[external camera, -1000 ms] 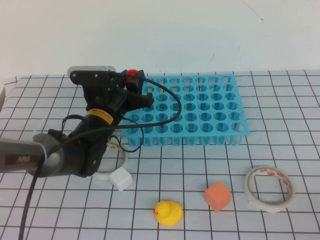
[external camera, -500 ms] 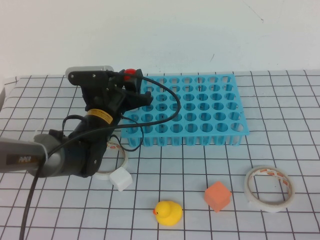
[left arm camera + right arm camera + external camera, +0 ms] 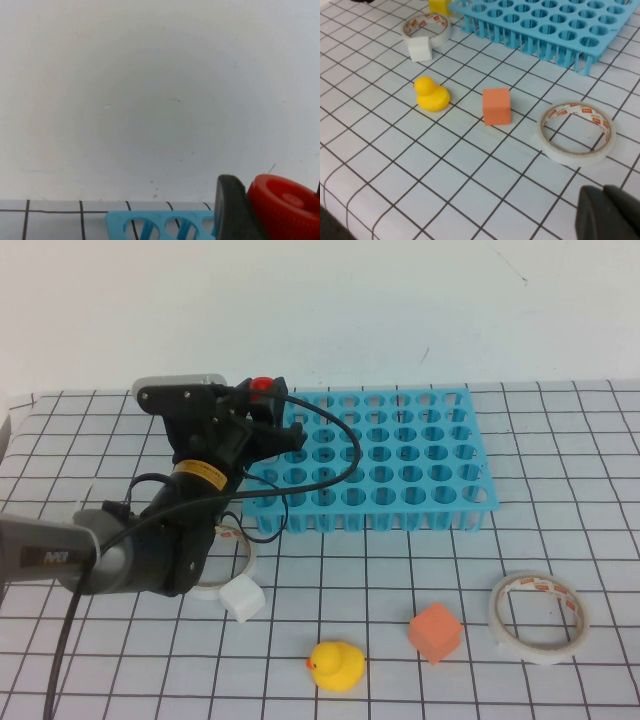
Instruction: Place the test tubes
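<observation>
— Where was the left gripper (image 3: 263, 405)?
— Raised over the far-left corner of the blue test tube rack (image 3: 390, 508), its jaws pinching a red-capped test tube (image 3: 262, 386) just under the cap. The tube's body was hidden behind the fingers.
— And the right gripper (image 3: 605, 205)?
— It showed only in its own wrist view, jaws pressed together on nothing. A tape roll (image 3: 577, 132), an orange cube (image 3: 496, 105) and a yellow rubber duck (image 3: 432, 94) lay on the table between it and the rack.
</observation>
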Action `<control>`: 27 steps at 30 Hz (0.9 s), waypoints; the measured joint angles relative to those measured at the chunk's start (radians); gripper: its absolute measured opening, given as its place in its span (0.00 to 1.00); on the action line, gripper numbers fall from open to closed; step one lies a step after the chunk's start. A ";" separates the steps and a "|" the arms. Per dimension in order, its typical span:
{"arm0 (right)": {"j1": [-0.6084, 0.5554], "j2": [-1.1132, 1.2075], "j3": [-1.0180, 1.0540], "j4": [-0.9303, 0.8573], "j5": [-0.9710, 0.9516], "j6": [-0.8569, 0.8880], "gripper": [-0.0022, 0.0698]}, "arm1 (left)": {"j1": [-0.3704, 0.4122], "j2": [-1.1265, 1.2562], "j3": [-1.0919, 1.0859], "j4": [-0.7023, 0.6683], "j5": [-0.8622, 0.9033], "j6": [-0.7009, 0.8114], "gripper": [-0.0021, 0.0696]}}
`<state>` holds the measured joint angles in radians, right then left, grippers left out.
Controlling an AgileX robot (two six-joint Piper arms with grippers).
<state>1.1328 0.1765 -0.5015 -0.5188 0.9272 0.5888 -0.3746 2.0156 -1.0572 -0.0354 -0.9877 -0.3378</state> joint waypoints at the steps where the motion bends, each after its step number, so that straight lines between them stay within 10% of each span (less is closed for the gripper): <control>1: 0.000 0.000 0.000 0.000 0.000 0.000 0.03 | 0.000 0.002 -0.002 -0.003 -0.004 -0.002 0.42; 27: 0.000 0.000 0.000 0.000 0.000 0.000 0.03 | 0.000 0.017 0.001 0.065 -0.024 -0.046 0.42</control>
<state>1.1328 0.1765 -0.5015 -0.5188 0.9272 0.5888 -0.3743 2.0326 -1.0567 0.0297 -1.0121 -0.3838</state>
